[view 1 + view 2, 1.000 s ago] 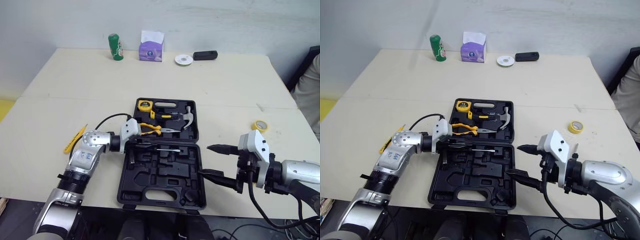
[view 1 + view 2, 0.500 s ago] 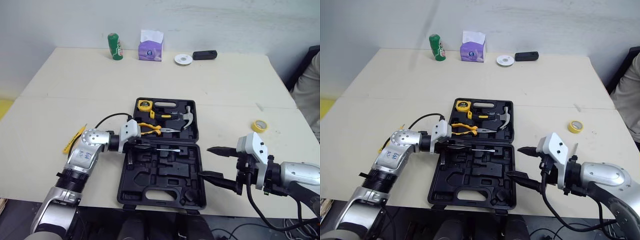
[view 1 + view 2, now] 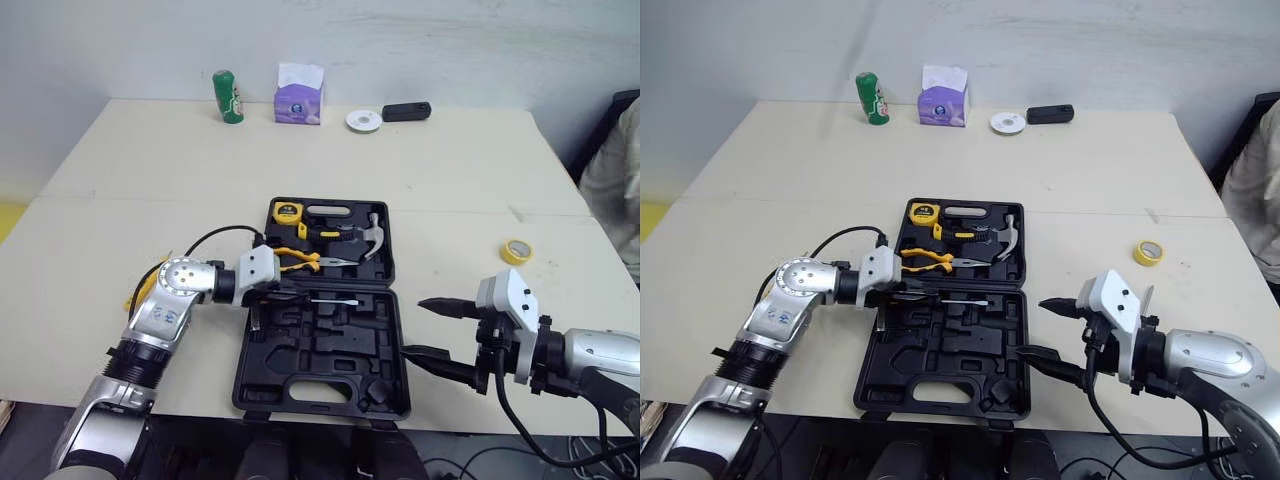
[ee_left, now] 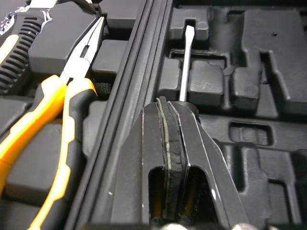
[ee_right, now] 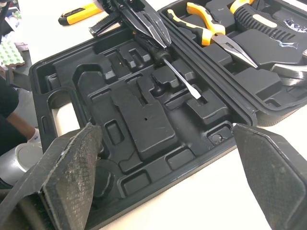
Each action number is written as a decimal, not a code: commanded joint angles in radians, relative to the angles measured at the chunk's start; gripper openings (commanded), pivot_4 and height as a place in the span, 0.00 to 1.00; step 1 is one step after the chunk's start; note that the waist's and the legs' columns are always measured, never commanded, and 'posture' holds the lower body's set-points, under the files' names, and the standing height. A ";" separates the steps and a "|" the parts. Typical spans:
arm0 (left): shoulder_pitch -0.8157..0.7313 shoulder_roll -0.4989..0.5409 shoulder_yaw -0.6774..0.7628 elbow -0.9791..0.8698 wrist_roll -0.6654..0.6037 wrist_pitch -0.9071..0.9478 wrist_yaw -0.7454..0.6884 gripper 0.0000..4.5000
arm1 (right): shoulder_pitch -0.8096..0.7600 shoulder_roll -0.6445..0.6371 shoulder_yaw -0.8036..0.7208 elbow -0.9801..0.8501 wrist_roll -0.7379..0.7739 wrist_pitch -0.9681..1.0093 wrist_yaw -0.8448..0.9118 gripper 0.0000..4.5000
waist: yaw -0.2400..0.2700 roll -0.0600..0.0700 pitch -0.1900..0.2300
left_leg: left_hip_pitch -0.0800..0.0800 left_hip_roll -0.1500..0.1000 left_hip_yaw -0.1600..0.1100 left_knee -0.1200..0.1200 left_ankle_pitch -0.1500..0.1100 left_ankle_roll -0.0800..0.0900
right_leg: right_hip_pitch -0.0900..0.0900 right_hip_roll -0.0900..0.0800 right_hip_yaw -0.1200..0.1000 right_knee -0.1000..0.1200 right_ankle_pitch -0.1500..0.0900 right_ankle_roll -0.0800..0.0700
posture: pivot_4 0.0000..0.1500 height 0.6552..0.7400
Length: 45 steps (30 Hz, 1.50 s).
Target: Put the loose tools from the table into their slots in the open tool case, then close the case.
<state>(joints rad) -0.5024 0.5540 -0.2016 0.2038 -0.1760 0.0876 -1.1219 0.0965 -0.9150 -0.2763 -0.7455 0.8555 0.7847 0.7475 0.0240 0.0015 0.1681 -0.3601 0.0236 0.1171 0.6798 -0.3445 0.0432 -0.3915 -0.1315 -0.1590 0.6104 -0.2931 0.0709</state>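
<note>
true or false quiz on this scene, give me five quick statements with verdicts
1. The tool case is open. True.
2. The left gripper is shut on the screwdriver. False: it is shut but empty, and the screwdriver lies in the case.
3. The right gripper holds the hammer. False: it is open and empty, and the hammer lies in the case's far half.
4. The yellow tape roll sits inside the case. False: it lies on the table, to the right of the case.
5. The pliers lie in the case's far half. True.
</note>
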 commanded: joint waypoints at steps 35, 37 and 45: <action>0.395 0.220 0.606 -0.273 -0.353 0.500 0.146 0.89 | 0.320 0.047 -0.446 0.168 -0.091 -0.070 0.069 1.00 | 0.002 -0.006 0.014 | -0.003 0.000 0.000 -0.015 0.004 -0.004 | -0.003 0.003 -0.002 -0.009 0.000 0.000 | 1.00 0.90; 0.491 0.269 0.748 -0.193 -0.333 0.481 0.164 0.99 | 0.393 0.042 -0.545 0.252 -0.134 -0.088 0.116 1.00 | 0.002 -0.006 0.014 | -0.005 0.000 -0.001 -0.015 0.003 -0.002 | -0.004 0.002 -0.002 -0.011 0.000 0.001 | 1.00 0.90; 0.546 0.426 0.982 0.235 -0.226 0.272 0.294 0.99 | 0.477 -0.004 -0.681 0.587 -0.297 -0.237 0.232 1.00 | 0.003 -0.004 0.015 | -0.009 -0.001 -0.001 -0.016 -0.004 -0.001 | -0.010 0.001 -0.001 -0.013 0.001 0.000 | 1.00 0.90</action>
<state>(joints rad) 0.0557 0.9501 0.7336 0.3754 -0.4282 0.4233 -0.8581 0.5709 -0.9065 -0.9075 -0.2120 0.5908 0.5884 0.9620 0.0270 -0.0028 0.1833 -0.3697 0.0230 0.1167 0.6640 -0.3491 0.0416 -0.4031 -0.1309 -0.1601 0.5973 -0.2922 0.0708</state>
